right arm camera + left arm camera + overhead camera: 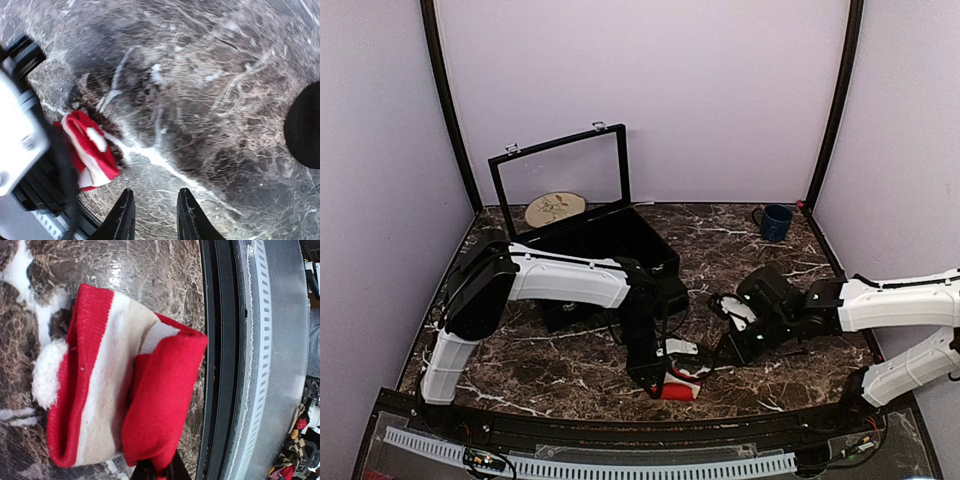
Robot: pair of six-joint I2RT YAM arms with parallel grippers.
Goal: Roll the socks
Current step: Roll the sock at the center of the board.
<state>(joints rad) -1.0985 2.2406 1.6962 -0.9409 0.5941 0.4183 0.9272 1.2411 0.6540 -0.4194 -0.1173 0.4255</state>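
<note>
Red knit fabric, banded white and beige with a white pom-pom, made up the red Santa sock (680, 389), which sat folded over on itself close to the near edge of the marble table (570, 370), about midway along that edge. In the left wrist view the red Santa sock (125, 385) filled most of the frame, with the table's black near rail just beside it. The left gripper (656, 384) came down onto the sock from above, its jaws pinched together on the sock's red edge; in its own camera the left gripper (158, 472) showed only as dark tips closed on that fabric. Whether the sock lay flat on the marble or hung partly lifted could not be told.

The right gripper (155, 220) hovered near the sock on its right side, fingers apart, with bare marble between them, not touching it.

A black case (610, 245) with its framed lid raised stood towards the far left corner, a round plate (555, 208) behind it. A blue mug (775, 222) stood near the far right corner.
</note>
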